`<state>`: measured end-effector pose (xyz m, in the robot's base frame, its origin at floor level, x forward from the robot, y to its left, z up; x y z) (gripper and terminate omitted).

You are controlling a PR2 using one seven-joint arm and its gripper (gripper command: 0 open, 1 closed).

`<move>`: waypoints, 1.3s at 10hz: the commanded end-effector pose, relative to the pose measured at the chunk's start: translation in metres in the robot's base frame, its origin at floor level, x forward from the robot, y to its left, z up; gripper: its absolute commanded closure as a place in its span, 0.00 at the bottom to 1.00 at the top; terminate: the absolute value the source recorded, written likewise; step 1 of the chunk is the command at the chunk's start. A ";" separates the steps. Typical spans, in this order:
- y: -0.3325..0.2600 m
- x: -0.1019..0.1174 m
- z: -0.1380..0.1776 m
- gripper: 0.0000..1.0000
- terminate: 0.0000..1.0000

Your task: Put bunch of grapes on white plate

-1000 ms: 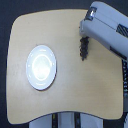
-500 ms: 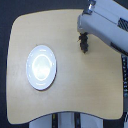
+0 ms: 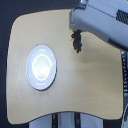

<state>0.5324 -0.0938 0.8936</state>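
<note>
The bunch of grapes (image 3: 77, 41) is a small dark cluster hanging just under the grey arm's front end, over the wooden table's far middle. My gripper (image 3: 76, 33) is mostly hidden by the arm's bulky grey shell; only its dark tip shows, shut on the top of the bunch. The white plate (image 3: 41, 67) lies round and glossy on the table toward the exterior view's left, with nothing on it. The grapes are to the right of the plate and farther back, well apart from its rim.
The tan wooden table (image 3: 85, 90) has rounded corners, and its edges fall off to dark floor on the left and right. The arm's grey body (image 3: 100, 22) covers the table's far right corner. A light grey stand (image 3: 65, 120) shows below the near edge.
The arm has shifted toward the exterior view's left, and the bunch of grapes has moved with it, a little closer to the plate. The plate has not moved.
</note>
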 end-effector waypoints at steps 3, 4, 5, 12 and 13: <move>0.154 -0.068 -0.030 1.00 0.00; 0.178 -0.072 -0.038 1.00 0.00; 0.186 -0.069 -0.048 1.00 0.00; 0.214 -0.068 -0.127 1.00 0.00; 0.215 -0.066 -0.134 1.00 0.00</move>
<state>0.4620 0.1109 0.8013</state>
